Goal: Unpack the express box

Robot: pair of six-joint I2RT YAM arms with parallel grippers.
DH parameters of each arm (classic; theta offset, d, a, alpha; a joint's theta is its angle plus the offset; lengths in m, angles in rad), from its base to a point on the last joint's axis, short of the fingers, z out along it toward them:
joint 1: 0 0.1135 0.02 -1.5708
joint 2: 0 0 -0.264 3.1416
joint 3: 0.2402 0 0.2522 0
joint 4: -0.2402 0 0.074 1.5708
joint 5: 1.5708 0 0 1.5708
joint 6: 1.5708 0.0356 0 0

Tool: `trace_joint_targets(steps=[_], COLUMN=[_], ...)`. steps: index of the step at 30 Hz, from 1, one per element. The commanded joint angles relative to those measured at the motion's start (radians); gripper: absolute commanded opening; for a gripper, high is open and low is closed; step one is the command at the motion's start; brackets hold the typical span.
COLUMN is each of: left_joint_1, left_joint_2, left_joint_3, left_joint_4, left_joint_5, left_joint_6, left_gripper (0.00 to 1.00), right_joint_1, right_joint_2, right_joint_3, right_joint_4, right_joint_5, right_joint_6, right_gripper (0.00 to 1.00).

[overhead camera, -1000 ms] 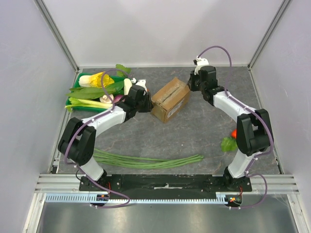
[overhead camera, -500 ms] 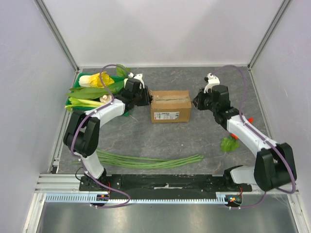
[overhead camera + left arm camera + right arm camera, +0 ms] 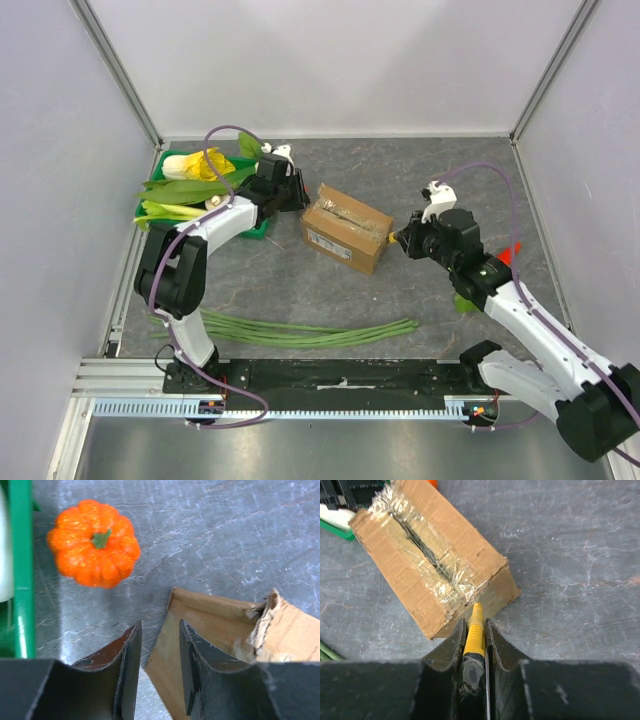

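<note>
The express box, brown cardboard with a taped top seam and a white label on its near side, lies skewed on the table. My left gripper is at its far left corner, jaws a little apart with nothing held. In the left wrist view the box corner lies under the gripper. My right gripper is shut on a yellow utility knife. The knife's tip touches the box's right end at the taped seam.
A green tray of leafy vegetables stands at the left, its rim in the left wrist view. A small orange pumpkin sits beside it. Long green beans lie near the front. A green leaf and a red item lie at the right.
The box has turned clockwise, its right end swinging nearer. My right gripper followed toward the front with the knife. My left gripper has come off the box's left end.
</note>
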Motion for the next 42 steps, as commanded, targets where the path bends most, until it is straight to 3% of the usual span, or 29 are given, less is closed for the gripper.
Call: trace_joint_targets(steps=[1, 7, 12, 18, 27, 34, 42], left_joint_1=[0.012, 0.015, 0.016, 0.015, 0.007, 0.006, 0.004], left_joint_2=[-0.084, -0.176, -0.294, -0.319, -0.288, -0.233, -0.208], left_joint_3=[0.032, -0.003, -0.076, -0.128, -0.189, -0.18, -0.174], left_joint_4=[-0.074, -0.066, 0.009, 0.051, 0.06, 0.077, 0.071], left_joint_5=[-0.137, -0.062, 0.035, 0.271, 0.239, 0.259, 0.172], left_joint_6=[-0.001, 0.006, -0.006, 0.028, 0.035, 0.016, -0.006], left_gripper=[0.42, 0.48, 0.56, 0.62, 0.67, 0.67, 0.63], right_joint_1=[0.006, 0.006, 0.006, 0.037, 0.086, 0.101, 0.129], right_joint_2=[-0.085, -0.016, 0.126, 0.302, 0.477, 0.549, 0.607], right_joint_3=[0.057, 0.169, 0.243, 0.327, 0.405, 0.433, 0.465], right_joint_4=[-0.023, 0.004, 0.102, 0.202, 0.308, 0.368, 0.372], right_joint_5=[0.093, 0.093, -0.023, -0.134, -0.234, -0.272, -0.294], right_joint_6=[0.003, -0.064, -0.127, -0.159, -0.245, -0.29, -0.371], right_gripper=[0.0, 0.0, 0.0, 0.0, 0.0, 0.0, 0.0])
